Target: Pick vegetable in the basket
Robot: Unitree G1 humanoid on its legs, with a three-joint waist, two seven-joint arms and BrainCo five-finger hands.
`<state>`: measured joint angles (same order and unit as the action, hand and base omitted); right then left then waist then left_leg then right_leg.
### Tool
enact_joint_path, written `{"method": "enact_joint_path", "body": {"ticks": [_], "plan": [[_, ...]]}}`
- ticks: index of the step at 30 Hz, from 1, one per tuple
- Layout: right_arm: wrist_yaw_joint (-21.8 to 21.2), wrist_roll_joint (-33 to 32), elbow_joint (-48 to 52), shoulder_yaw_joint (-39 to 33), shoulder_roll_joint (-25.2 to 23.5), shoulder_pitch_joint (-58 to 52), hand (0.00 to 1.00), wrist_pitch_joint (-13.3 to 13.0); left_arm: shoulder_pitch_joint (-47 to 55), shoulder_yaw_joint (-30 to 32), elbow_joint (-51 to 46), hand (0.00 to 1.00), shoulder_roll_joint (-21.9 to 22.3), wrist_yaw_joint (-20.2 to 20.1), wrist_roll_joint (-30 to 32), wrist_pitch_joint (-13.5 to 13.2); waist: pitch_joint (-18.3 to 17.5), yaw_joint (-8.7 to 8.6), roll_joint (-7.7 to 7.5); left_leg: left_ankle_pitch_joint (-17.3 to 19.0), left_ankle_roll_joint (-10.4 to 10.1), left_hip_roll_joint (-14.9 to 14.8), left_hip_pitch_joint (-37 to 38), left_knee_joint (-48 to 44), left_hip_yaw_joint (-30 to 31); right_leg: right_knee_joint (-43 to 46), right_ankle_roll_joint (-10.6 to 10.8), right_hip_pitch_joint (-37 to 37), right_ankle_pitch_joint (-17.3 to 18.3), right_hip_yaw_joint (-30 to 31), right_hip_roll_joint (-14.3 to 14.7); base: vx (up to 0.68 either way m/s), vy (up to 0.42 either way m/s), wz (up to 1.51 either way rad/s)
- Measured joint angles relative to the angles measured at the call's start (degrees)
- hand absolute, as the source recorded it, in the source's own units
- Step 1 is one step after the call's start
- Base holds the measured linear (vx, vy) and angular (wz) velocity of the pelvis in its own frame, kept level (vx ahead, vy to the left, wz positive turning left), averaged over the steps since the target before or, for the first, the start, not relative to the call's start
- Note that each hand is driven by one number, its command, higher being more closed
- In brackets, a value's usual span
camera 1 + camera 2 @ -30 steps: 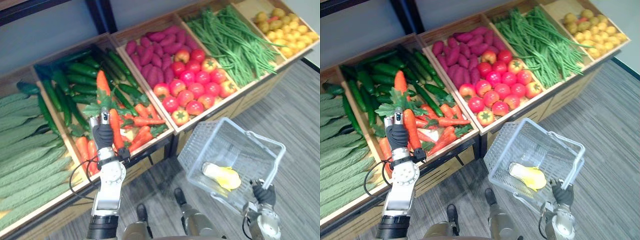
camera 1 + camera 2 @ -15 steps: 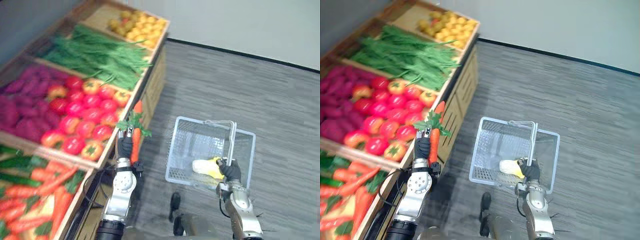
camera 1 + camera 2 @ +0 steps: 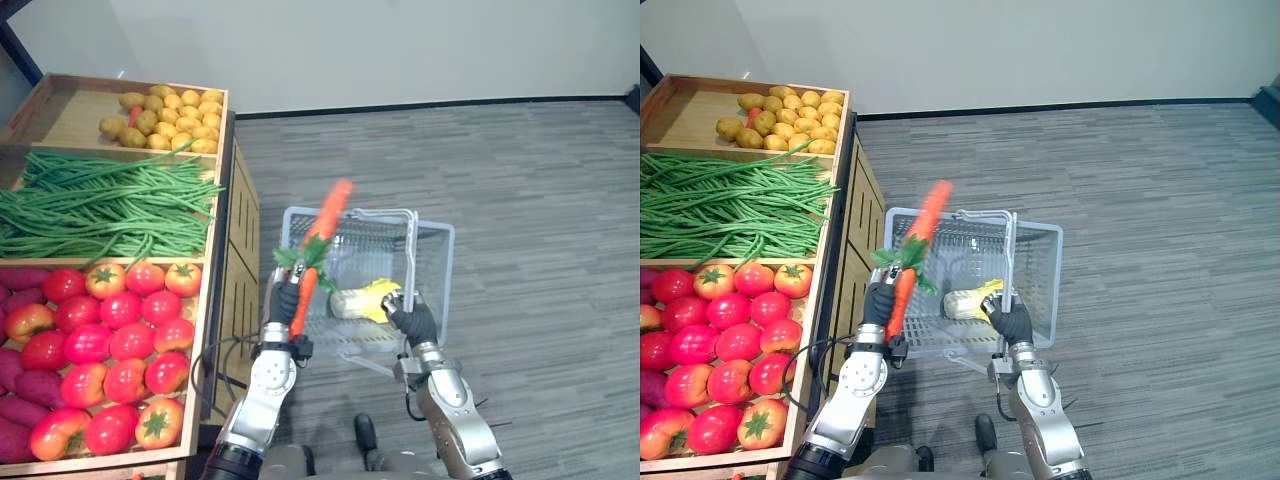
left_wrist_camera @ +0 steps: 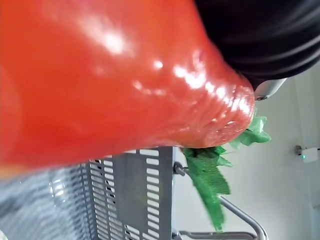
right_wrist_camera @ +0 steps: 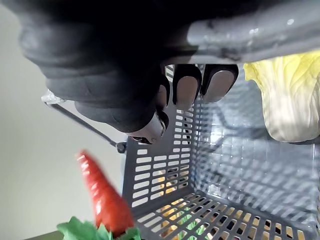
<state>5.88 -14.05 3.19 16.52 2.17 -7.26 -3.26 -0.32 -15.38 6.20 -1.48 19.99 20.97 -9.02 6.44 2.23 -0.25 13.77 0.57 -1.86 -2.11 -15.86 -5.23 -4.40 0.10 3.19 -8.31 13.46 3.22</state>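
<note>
My left hand [image 3: 286, 303] is shut on two orange carrots [image 3: 322, 230] with green leaves between them, held one tip-up and one tip-down at the near left rim of the grey plastic basket [image 3: 432, 262]. In the left wrist view one carrot [image 4: 100, 75] sits right against the camera, with the basket wall [image 4: 130, 195] beyond. My right hand [image 3: 412, 318] is shut on the basket's handle [image 3: 410, 255]; its curled fingers [image 5: 187, 85] wrap the bar. A pale yellow-green cabbage [image 3: 362, 299] lies inside the basket, seen also as cabbage [image 5: 285, 95] in the right wrist view, where one carrot [image 5: 102, 197] shows past the basket wall.
A wooden produce stand [image 3: 228, 130] runs along the left with bins of potatoes [image 3: 165, 115], green beans [image 3: 100, 205] and tomatoes [image 3: 110, 340]. Grey floor [image 3: 530, 200] spreads to the right, up to a pale wall [image 3: 400, 50].
The camera has swung right, away from the carrot and cucumber bins. My left hand has carried the carrots off the stand to the basket's rim. The right hand keeps hold of the handle.
</note>
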Motion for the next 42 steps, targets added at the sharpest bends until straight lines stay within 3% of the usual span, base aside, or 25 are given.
{"method": "enact_joint_path", "body": {"ticks": [7,14,20,26,29,37,38,42], "plan": [[0.0,-3.1,-0.4,2.2,0.0,0.0,1.00,0.1,-1.2,-0.8,5.9,1.00,-0.5,0.0,0.1,2.4,-0.5,-1.66,-0.81,-0.7,0.5,0.9,0.8,2.1,-0.1,-0.9,0.7,0.1,-0.5,1.3,-0.5,0.00,0.045,-0.07],[0.1,-4.6,-4.8,5.0,0.2,0.0,1.00,1.8,-3.1,-1.9,11.4,1.00,-1.1,0.0,1.6,3.7,-1.3,-1.55,-1.99,-0.8,0.5,1.3,0.3,2.4,-0.5,-1.2,1.2,0.7,-1.0,2.3,-1.0,-0.04,0.049,-0.05],[0.0,-6.9,-6.3,5.8,0.7,-0.2,1.00,3.1,-4.0,1.1,15.2,1.00,-2.1,0.0,0.9,4.5,-1.3,-2.58,-2.18,-1.1,1.0,2.2,-1.0,2.0,-1.0,-1.2,1.9,2.2,-1.7,2.7,-1.6,-0.02,0.051,-0.06],[-1.3,-8.5,-6.3,7.7,0.6,-1.9,1.00,3.7,-9.6,4.8,23.7,1.00,-4.0,0.0,-0.5,5.6,-1.6,-3.37,-3.55,-1.1,1.0,2.7,-2.2,1.7,-1.3,-1.2,2.4,3.4,-2.0,3.7,-2.1,-0.02,0.033,-0.03],[-1.6,-8.7,-6.3,8.2,0.7,-2.3,1.00,3.8,-10.2,5.1,25.6,1.00,-4.1,0.0,-0.6,5.9,-1.6,-4.53,-3.63,-0.9,1.3,2.9,-2.6,1.5,-1.5,-1.2,2.6,3.8,-2.1,3.9,-2.3,-0.02,0.036,-0.04],[-4.5,-10.4,-5.8,10.3,0.8,-3.5,1.00,3.8,-15.6,6.9,34.4,1.00,-4.5,-1.2,-0.7,6.1,-0.5,-4.99,-5.05,-0.6,1.6,3.0,-3.7,0.7,-2.9,-1.2,3.0,5.1,-2.5,5.4,-2.4,-0.01,0.011,-0.09],[-5.0,-11.1,-5.3,11.0,1.1,-3.6,1.00,3.8,-16.4,7.1,35.4,0.00,-4.7,-1.3,-0.7,6.4,-0.2,-5.16,-5.05,-0.6,1.7,3.0,-3.9,0.5,-2.9,-1.2,3.0,5.2,-2.5,5.4,-2.4,0.00,0.000,0.00],[-6.8,-12.0,-1.4,13.4,2.0,-4.1,1.00,3.8,-18.9,7.1,37.6,0.00,-6.1,-1.4,0.3,8.0,1.3,-6.17,-5.20,-0.4,1.9,3.0,-4.2,-0.1,-2.9,-1.2,3.0,5.2,-2.5,5.4,-2.3,0.00,0.000,0.00]]}}
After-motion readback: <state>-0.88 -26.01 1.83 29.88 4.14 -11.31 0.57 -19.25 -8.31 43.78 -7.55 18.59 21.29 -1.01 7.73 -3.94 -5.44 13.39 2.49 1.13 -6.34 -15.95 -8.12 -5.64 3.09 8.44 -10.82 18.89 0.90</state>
